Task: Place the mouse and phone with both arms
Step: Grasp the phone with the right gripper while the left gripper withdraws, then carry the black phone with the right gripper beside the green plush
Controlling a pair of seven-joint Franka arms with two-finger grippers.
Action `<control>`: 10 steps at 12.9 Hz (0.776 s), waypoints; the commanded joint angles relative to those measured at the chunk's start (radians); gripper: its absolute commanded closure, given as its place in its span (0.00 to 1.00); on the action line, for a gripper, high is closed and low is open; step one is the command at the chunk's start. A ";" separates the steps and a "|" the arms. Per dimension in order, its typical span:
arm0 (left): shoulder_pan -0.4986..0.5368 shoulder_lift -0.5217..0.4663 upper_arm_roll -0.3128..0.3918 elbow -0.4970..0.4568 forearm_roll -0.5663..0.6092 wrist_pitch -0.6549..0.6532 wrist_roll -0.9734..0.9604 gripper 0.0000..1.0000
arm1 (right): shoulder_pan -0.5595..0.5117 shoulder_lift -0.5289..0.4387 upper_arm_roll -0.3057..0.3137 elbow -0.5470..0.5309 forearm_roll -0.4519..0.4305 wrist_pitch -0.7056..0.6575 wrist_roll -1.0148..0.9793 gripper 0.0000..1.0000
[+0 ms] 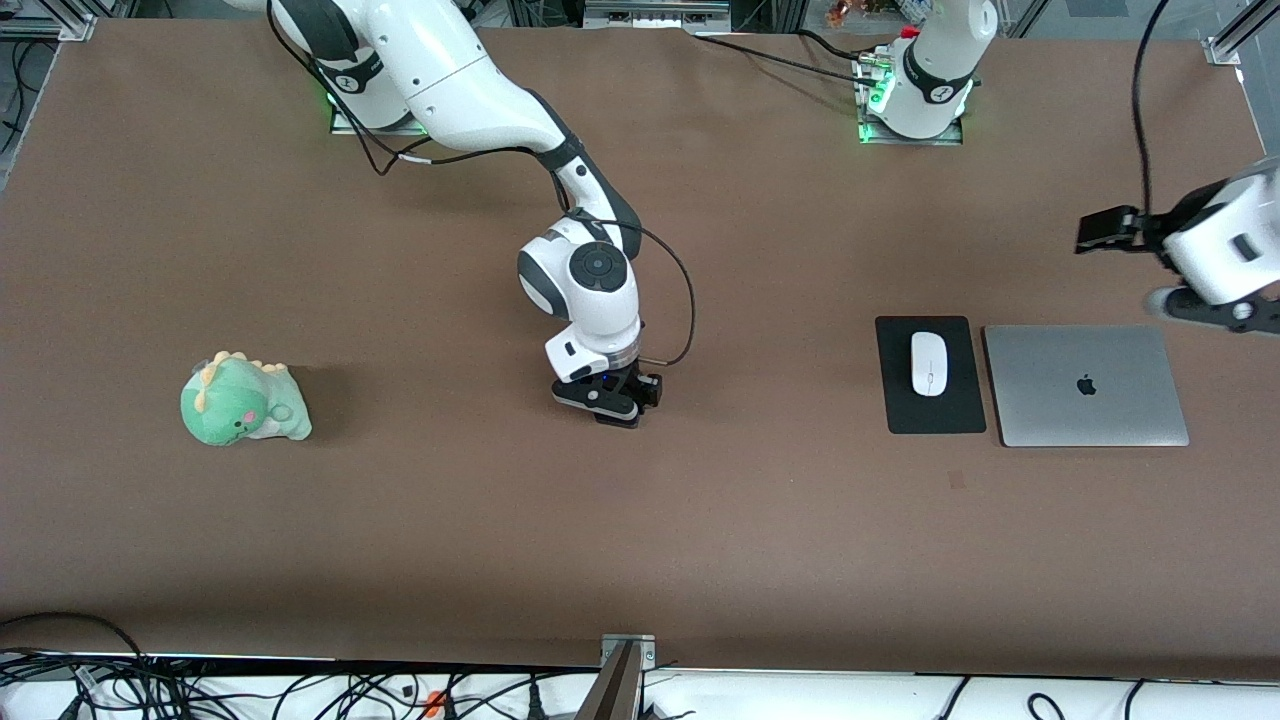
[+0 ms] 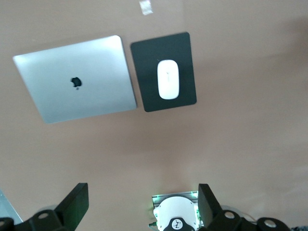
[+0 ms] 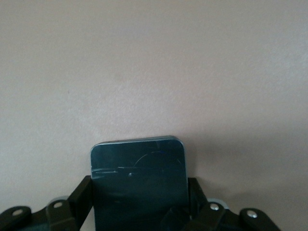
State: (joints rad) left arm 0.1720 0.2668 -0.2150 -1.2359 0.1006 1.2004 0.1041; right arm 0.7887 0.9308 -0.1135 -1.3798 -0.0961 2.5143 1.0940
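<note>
One mouse (image 1: pixel 929 363), one phone (image 3: pixel 139 185), one laptop (image 1: pixel 1085 385), one plush dinosaur (image 1: pixel 243 401).

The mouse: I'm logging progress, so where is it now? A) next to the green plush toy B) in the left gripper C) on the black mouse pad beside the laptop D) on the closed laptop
C: the mouse lies on the mouse pad, beside the laptop; the left gripper is open and holds nothing.

Right gripper (image 1: pixel 612 398) low over table centre. White mouse (image 1: pixel 929 363) on black mouse pad (image 1: pixel 931 375) beside closed silver laptop (image 1: pixel 1085 385), left arm's end. Green dinosaur plush (image 1: pixel 243 401) near right arm's end.
</note>
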 commanded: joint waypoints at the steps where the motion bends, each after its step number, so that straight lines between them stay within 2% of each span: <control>1: -0.017 -0.038 0.064 -0.034 -0.024 0.092 0.017 0.00 | -0.011 -0.023 -0.012 0.021 -0.010 -0.035 -0.035 0.36; 3: -0.090 -0.186 0.126 -0.280 -0.024 0.267 0.005 0.00 | -0.063 -0.072 -0.009 0.019 -0.004 -0.113 -0.119 0.36; 5: -0.155 -0.289 0.202 -0.425 -0.027 0.401 -0.017 0.00 | -0.123 -0.131 -0.002 0.019 0.010 -0.220 -0.243 0.36; 7: -0.164 -0.310 0.212 -0.448 -0.028 0.401 -0.015 0.00 | -0.163 -0.179 -0.009 0.007 0.105 -0.282 -0.414 0.36; 10: -0.166 -0.296 0.207 -0.418 -0.029 0.369 -0.015 0.00 | -0.273 -0.242 -0.011 -0.028 0.128 -0.379 -0.618 0.36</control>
State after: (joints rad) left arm 0.0193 -0.0118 -0.0183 -1.6334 0.0890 1.5642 0.0909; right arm 0.5756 0.7481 -0.1396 -1.3501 0.0120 2.1694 0.5912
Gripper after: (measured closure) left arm 0.000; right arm 0.181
